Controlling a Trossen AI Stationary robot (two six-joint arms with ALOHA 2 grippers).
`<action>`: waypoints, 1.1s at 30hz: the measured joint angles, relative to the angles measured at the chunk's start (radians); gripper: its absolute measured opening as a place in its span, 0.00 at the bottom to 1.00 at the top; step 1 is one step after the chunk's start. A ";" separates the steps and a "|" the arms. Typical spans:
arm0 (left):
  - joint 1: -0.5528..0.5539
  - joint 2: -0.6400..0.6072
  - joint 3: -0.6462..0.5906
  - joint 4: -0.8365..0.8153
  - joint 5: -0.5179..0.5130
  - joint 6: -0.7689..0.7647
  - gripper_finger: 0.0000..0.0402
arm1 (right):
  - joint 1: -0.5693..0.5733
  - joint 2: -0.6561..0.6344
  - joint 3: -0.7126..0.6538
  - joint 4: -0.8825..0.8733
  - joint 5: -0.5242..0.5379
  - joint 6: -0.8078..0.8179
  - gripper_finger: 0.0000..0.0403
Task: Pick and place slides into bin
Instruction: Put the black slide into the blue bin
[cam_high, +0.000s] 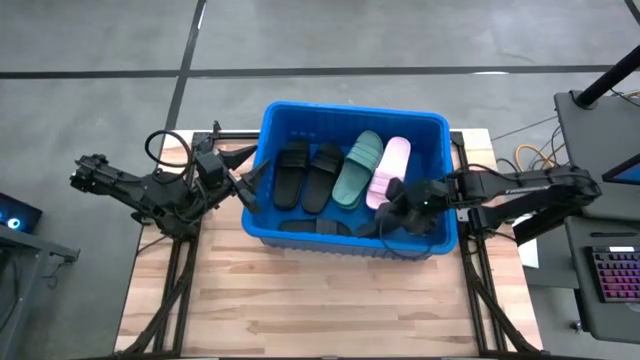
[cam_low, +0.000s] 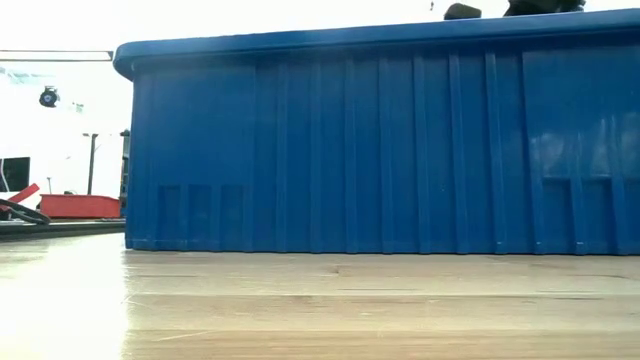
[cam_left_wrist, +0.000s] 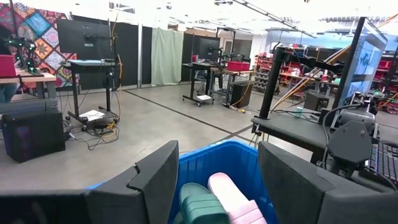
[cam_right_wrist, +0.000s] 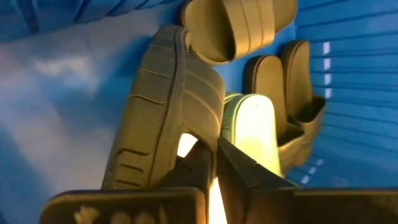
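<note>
The bright blue bin (cam_high: 350, 108) stands on the far half of the wooden table and fills the low view (cam_low: 380, 150). Lying in it are two black slides (cam_high: 305, 175), a green one (cam_high: 358, 168), a pink one (cam_high: 390, 170) and more black ones along its near wall (cam_high: 310, 228). My right gripper (cam_high: 388, 213) reaches into the bin's right near corner, slanting down, shut on a dark slide (cam_right_wrist: 161, 118). My left gripper (cam_high: 250, 188) hovers open and level at the bin's left rim, with the green (cam_left_wrist: 202, 205) and pink (cam_left_wrist: 233, 196) slides ahead of it. My right gripper pinches the dark slide at the edge of its wide strap (cam_right_wrist: 202, 134) between its two fingertips. The fingers slant down from the table's right side. The slide stands tilted in front of them inside the bin; whether its lower end rests on the slides below, I cannot tell.
Bare wooden tabletop (cam_high: 320, 300) lies between the bin and the table's near edge. A keyboard (cam_high: 610, 275) and a desk stand off the table's right side. Dark frame rails run along both table sides. Cables hang near the left arm's base.
</note>
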 joint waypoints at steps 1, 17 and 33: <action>0.000 0.000 0.000 0.000 0.000 0.000 0.51 | 0.000 0.011 0.010 -0.009 -0.003 0.019 0.04; 0.000 -0.003 0.000 -0.005 0.000 0.001 0.51 | 0.000 0.176 0.171 -0.258 -0.088 0.117 0.35; 0.000 -0.005 0.000 -0.006 0.001 0.009 0.51 | 0.000 0.387 0.364 -0.522 -0.110 0.238 0.41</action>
